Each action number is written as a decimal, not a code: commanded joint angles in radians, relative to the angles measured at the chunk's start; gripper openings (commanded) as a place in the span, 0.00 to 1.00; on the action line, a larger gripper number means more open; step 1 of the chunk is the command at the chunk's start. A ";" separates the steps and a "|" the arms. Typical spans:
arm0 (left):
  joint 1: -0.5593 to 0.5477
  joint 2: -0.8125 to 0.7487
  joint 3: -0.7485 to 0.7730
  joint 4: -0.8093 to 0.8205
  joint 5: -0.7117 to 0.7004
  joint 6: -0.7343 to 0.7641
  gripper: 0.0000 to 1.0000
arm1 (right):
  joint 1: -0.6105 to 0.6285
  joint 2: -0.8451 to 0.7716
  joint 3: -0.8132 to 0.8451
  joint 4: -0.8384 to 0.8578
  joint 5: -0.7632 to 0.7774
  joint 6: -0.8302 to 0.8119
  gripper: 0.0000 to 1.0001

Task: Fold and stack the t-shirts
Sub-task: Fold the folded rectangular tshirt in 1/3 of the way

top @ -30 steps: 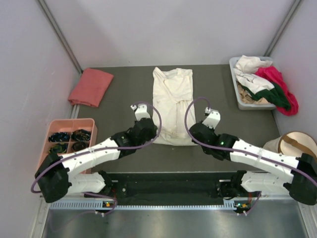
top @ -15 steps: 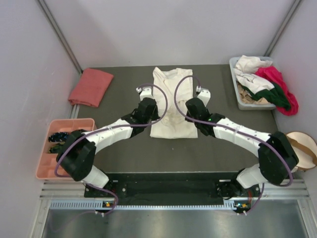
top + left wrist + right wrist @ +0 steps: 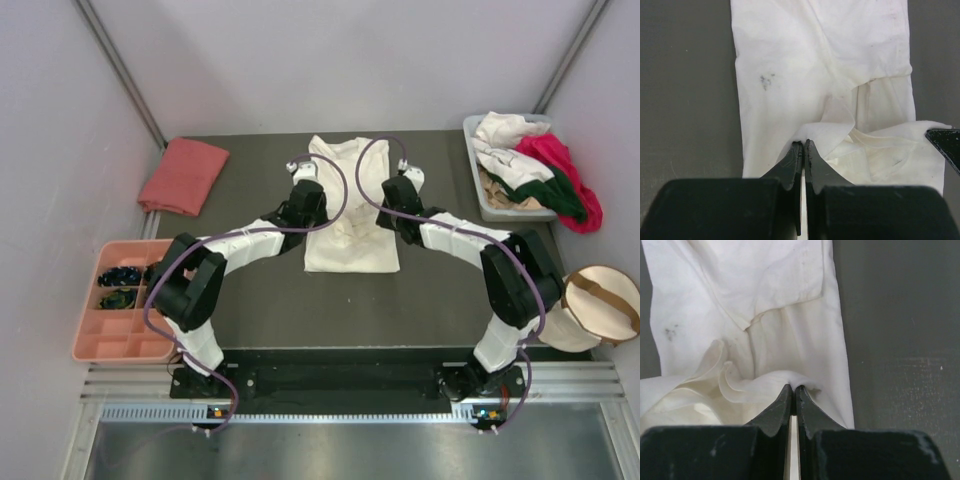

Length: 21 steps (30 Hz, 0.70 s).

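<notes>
T-shirt [image 3: 352, 250] hem hidden, left gripper [image 3: 803, 145], right gripper [image 3: 792, 388] pinching

You see a plain cream-white t-shirt [image 3: 350, 205] with a few small grey specks, perhaps a stain, on a dark grey table [image 3: 300, 310]. The folded shirt [image 3: 184, 175] is salmon-pink. The heap of shirts [image 3: 535, 165] shows white, magenta and dark green. The compartment tray [image 3: 82, 335] is pink.

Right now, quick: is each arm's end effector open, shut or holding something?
Left end effector: closed, pinching a fold of the large cream-white cotton t-shirt.
Right end effector: closed, pinching a fold of the same t-shirt.
</notes>
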<state>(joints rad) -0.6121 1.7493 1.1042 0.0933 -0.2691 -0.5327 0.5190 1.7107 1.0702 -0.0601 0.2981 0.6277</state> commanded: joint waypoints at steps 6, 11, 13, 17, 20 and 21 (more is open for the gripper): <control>0.035 0.072 0.066 0.083 0.025 0.020 0.00 | -0.053 0.058 0.062 0.086 -0.065 -0.008 0.00; 0.061 0.101 0.082 0.088 0.044 0.019 0.00 | -0.076 0.070 0.077 0.088 -0.080 -0.008 0.00; 0.072 0.105 0.089 0.088 0.045 0.020 0.00 | -0.079 0.076 0.083 0.085 -0.083 -0.011 0.00; 0.089 0.133 0.105 0.091 0.056 0.017 0.00 | -0.091 0.092 0.106 0.079 -0.089 -0.016 0.00; 0.098 0.154 0.123 0.094 0.071 0.013 0.00 | -0.096 0.101 0.117 0.077 -0.096 -0.016 0.00; 0.098 0.160 0.128 0.094 0.074 0.013 0.00 | -0.099 0.104 0.120 0.077 -0.096 -0.016 0.00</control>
<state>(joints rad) -0.5247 1.8847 1.1790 0.1173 -0.2165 -0.5240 0.4427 1.7996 1.1347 -0.0219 0.2092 0.6270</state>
